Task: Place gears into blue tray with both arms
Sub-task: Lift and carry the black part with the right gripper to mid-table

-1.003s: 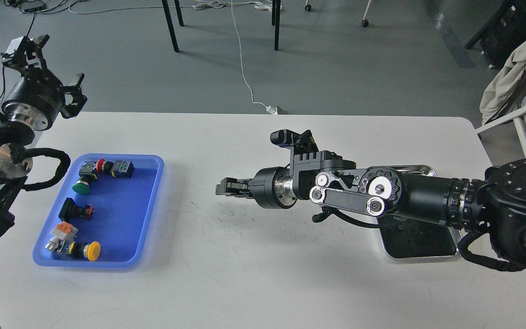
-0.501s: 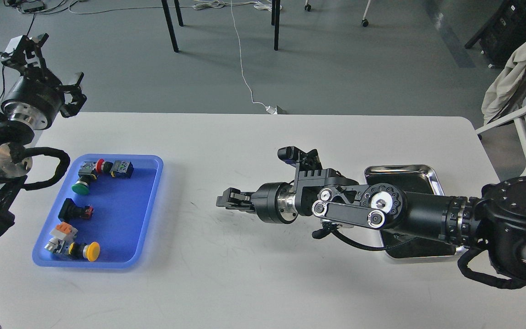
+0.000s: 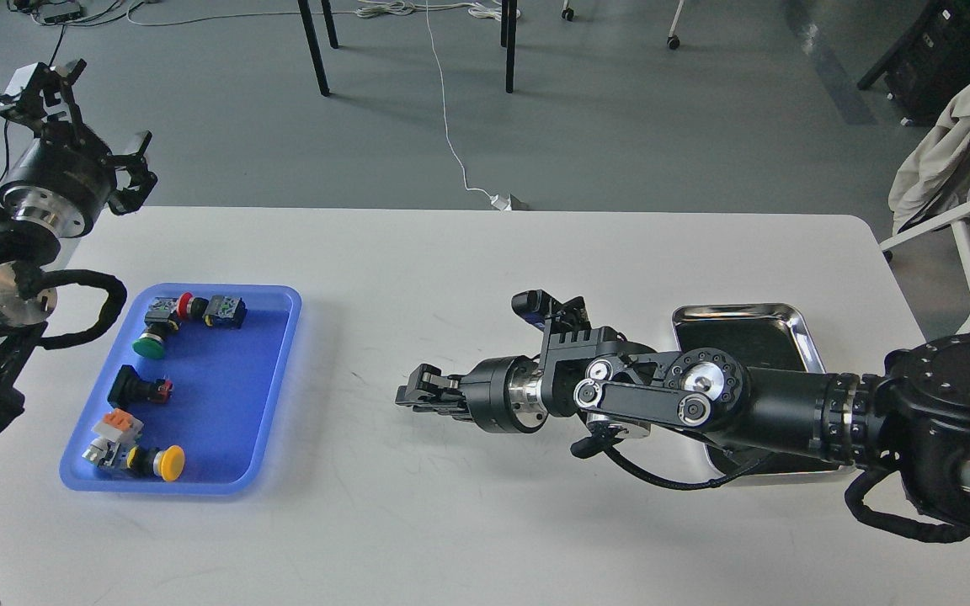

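Observation:
The blue tray (image 3: 224, 396) lies at the table's left and holds several colourful push-button switches (image 3: 157, 337). I can pick out no gears anywhere. My right arm reaches leftward across the middle of the table. Its gripper (image 3: 407, 396) hovers low over bare tabletop, well to the right of the blue tray. The fingers look dark and stacked, so I cannot make out a gap or anything held. My left gripper (image 3: 93, 122) is raised past the table's far left corner, beyond the tray, with its fingers spread and nothing between them.
A shiny silver metal tray (image 3: 788, 316) sits at the right, partly covered by my right arm. Bare white tabletop runs between the two trays. A chair draped with cloth (image 3: 948, 135) stands off the right edge.
My right arm has dropped toward the table's near side, uncovering more of the silver tray, and its gripper has sunk slightly. The left arm has barely moved.

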Motion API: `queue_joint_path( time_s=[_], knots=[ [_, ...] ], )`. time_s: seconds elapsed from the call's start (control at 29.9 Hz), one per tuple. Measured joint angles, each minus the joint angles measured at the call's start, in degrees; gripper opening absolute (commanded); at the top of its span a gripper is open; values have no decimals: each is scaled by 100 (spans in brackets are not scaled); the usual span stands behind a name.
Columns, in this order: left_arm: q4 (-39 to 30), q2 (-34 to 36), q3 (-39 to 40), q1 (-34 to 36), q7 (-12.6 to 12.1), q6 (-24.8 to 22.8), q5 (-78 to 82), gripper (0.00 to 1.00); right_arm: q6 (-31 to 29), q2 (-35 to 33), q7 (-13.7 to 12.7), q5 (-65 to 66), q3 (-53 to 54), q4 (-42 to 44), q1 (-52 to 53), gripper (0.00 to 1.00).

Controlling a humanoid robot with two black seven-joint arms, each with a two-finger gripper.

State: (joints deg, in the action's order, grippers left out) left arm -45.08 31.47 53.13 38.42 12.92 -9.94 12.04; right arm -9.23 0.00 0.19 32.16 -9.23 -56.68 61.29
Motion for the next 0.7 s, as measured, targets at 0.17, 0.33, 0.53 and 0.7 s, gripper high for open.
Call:
queue_joint_path(
  time_s=[0.17, 0.33, 0.53, 0.7],
  knots=[
    [-1, -4, 1, -1, 0, 0, 0, 98, 0, 0, -10, 7, -31, -1, -68, 22],
    [-1, -8, -4, -1, 0, 0, 0, 98, 0, 0, -11, 20, -46, -1, -133, 35],
    [-2, -9, -5, -8, 2, 0, 0, 98, 7, 0, -11, 20, -49, -2, -155, 46],
    [-1, -9, -5, -9, 2, 0, 0, 98, 63, 0, 20, 20, -49, -10, -155, 74]
  ],
)
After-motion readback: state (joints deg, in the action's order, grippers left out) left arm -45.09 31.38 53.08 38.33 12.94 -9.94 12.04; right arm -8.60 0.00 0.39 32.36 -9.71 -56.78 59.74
